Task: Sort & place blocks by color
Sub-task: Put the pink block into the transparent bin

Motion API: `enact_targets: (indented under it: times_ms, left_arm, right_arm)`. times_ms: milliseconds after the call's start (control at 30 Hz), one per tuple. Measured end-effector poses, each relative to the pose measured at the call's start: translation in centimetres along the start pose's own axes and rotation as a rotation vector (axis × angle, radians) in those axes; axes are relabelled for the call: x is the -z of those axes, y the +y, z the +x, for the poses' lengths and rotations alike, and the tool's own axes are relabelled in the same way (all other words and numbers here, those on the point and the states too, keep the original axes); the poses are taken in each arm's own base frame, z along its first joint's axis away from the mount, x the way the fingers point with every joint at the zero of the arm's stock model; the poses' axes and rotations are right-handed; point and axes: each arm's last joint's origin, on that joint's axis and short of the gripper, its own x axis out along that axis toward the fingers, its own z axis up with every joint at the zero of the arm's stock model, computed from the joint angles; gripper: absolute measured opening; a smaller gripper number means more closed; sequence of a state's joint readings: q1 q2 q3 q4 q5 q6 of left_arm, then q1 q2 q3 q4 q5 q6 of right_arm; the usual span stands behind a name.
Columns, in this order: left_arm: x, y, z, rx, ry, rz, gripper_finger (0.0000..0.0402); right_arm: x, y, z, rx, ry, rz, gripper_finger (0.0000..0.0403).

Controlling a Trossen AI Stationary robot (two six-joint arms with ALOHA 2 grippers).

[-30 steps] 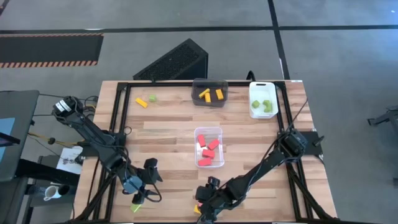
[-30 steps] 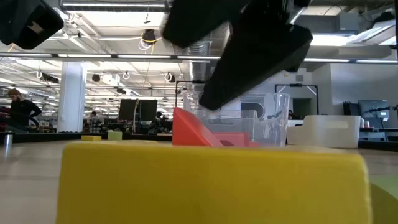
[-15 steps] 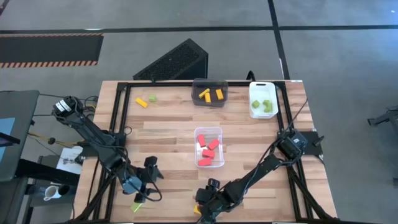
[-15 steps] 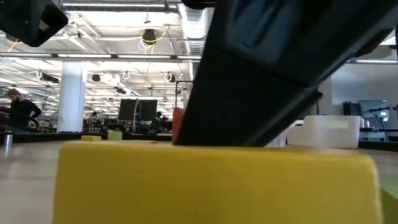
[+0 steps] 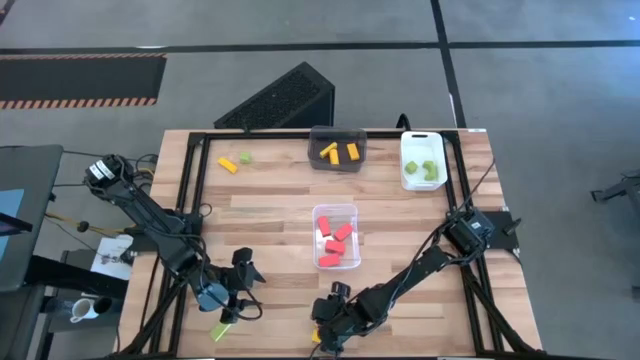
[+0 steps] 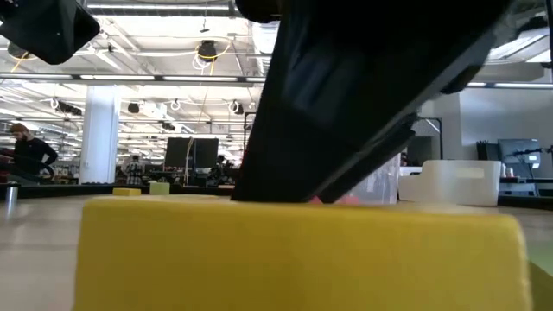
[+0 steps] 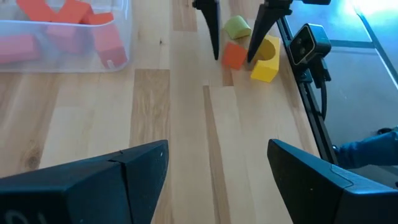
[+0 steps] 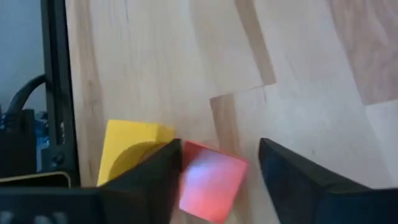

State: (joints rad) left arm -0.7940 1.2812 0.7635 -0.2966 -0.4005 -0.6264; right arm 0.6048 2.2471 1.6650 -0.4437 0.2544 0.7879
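Observation:
My right gripper point(image 8: 220, 148) is open at the table's near edge point(image 5: 322, 335). Its two fingers stand on either side of a small red block point(image 8: 211, 180), which lies flat on the wood. A yellow block point(image 8: 134, 149) lies right beside the red one, just outside one finger. The left wrist view shows the same red block point(image 7: 234, 57), the yellow block point(image 7: 266, 53) and a green block point(image 7: 236, 26) close together. My left gripper point(image 7: 217, 146) is open and empty, raised over the near-left of the table point(image 5: 236, 290). A green block point(image 5: 218, 332) lies near it.
A clear bin point(image 5: 335, 237) with red blocks sits mid-table. At the far edge stand a dark bin point(image 5: 338, 150) with yellow blocks and a white bin point(image 5: 422, 160) with green ones. A loose yellow block point(image 5: 228, 166) and green block point(image 5: 245, 158) lie far-left. The black frame rail point(image 8: 55, 93) runs by the yellow block.
My right gripper has come down and slightly toward the table's left, over the red block. In the low view the arm now hides the red block and most of the clear bin, which showed a second ago. No block has moved.

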Motion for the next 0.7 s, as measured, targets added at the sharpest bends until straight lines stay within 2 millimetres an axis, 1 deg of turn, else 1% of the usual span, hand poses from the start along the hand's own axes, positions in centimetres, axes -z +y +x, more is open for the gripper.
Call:
enact_targets:
  times_ms: [167,200,267,333,433,533,633,700]
  left_arm:
    - [0.0,0.0,0.0,-0.005,-0.003,-0.011,0.0256]
    - [0.0,0.0,0.0,-0.005,-0.003,-0.015,0.0256]
    - [0.0,0.0,0.0,-0.008,0.000,-0.020,0.0256]
    - [0.0,0.0,0.0,-0.008,0.001,-0.021,0.0256]
    - [0.0,0.1,0.0,-0.011,0.000,-0.022,0.0256]
    - [0.0,0.1,0.0,-0.021,-0.009,-0.023,0.0256]
    - [-0.1,0.1,0.0,-0.031,-0.025,-0.034,0.0256]
    - [-0.2,0.1,0.0,-0.042,-0.040,-0.046,0.0256]
  right_arm:
    - [-0.3,-0.1,-0.2,-0.017,0.009,0.005,0.0125]
    - [-0.5,-0.2,-0.5,-0.022,0.021,0.007,0.0113]
    - [-1.1,-0.4,-1.3,-0.034,0.022,0.015,0.0113]
    - [-2.1,-0.6,-2.9,-0.051,-0.004,0.022,0.0113]
    - [-4.2,-0.8,-6.1,-0.090,-0.081,0.006,0.0113]
    - [-6.0,-1.8,-9.6,-0.045,-0.179,-0.032,0.0113]
    - [-7.8,-3.9,-13.1,0.075,-0.265,-0.058,0.0113]
    - [-9.1,-6.1,-14.5,0.139,-0.270,-0.059,0.0113]
